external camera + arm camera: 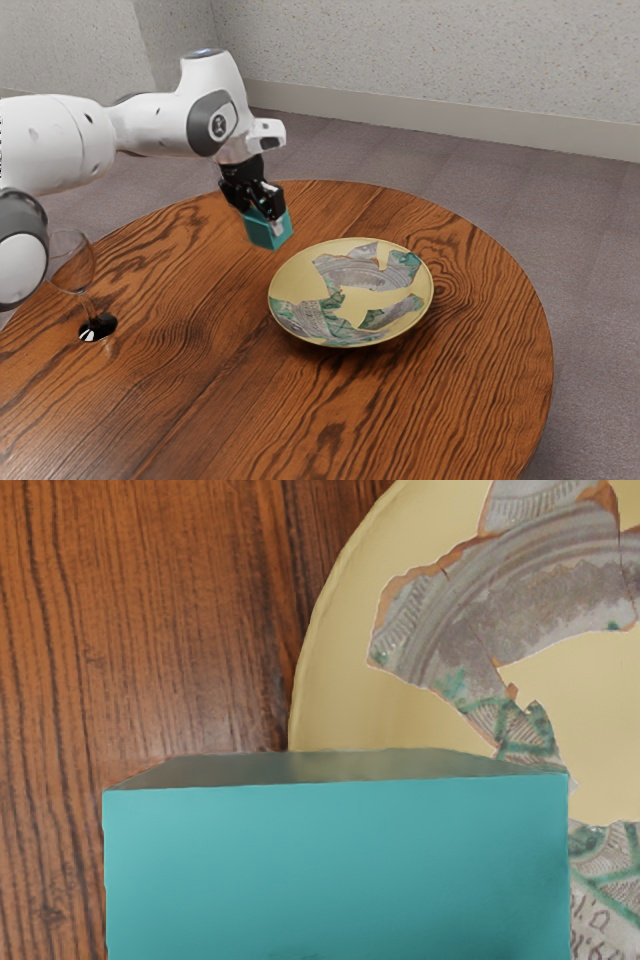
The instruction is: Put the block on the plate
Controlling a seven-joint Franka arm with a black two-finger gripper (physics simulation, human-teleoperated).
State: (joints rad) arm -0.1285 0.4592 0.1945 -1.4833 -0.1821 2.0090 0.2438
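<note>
One smooth, box-shaped teal block [263, 236] with straight edges is pinched between the two fingers of the black claw [266, 217], held up above the table near the plate, not resting on it. The round, shallow plate [289, 284] is pale yellow, patterned with ragged-edged grey and green patches. Beneath is a round table [440, 400] of reddish-brown wood with dark, wavy grain. Toward the exterior view's left stands a clear, stemmed wine glass [72, 262] with a dark round foot. Behind are carpet [480, 180] and a speckled wall [420, 60].
</note>
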